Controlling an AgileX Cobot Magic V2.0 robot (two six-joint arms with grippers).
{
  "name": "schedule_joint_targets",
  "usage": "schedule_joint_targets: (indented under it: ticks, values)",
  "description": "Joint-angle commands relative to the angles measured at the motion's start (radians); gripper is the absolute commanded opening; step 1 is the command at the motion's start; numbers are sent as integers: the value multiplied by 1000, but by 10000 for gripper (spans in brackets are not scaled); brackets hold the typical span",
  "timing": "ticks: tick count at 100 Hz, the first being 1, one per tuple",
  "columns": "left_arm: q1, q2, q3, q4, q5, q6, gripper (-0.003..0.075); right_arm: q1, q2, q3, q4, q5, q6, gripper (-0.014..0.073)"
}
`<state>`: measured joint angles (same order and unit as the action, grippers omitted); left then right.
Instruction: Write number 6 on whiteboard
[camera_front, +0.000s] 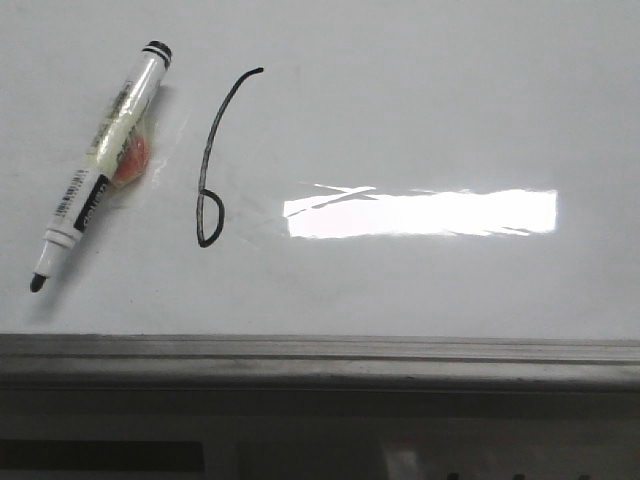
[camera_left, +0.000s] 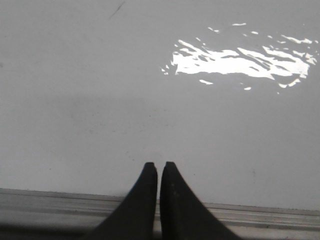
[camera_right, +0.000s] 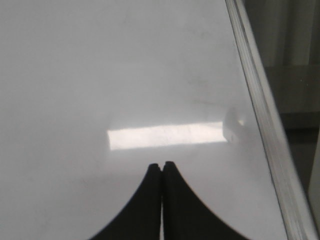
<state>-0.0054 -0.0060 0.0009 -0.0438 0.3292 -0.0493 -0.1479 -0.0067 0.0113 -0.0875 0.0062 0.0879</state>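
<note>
The number 6 (camera_front: 208, 170) is drawn in thin black marker on the whiteboard (camera_front: 420, 110), left of the bright light reflection. A white and black marker (camera_front: 100, 165) lies uncapped on the board left of the 6, tip toward the near edge. No gripper shows in the front view. My left gripper (camera_left: 159, 165) is shut and empty over bare board near its grey edge rail (camera_left: 60, 200). My right gripper (camera_right: 161, 165) is shut and empty over bare board (camera_right: 100, 75), near the reflection.
An orange-red blob (camera_front: 132, 160) lies under the marker. The grey metal rail (camera_front: 320, 355) runs along the board's near edge, and also shows in the right wrist view (camera_right: 260, 115). A faint dark stroke (camera_left: 117, 9) shows far off in the left wrist view.
</note>
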Motion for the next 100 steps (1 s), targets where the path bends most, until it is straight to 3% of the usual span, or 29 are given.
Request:
schedule_joint_targets:
  ticks: [1,26,100]
  values:
    - [0,-29,23,-2,-53,-9,-20,-8,-16,15,-25,27,2,-64]
    - [0,-29,23,-2,-53,-9,-20,-8,-19,15,-14,306,-27,-64]
    - [0,-29,23,-2,-53,-9,-20,-8,-19,15,-10,303,-27,-64]
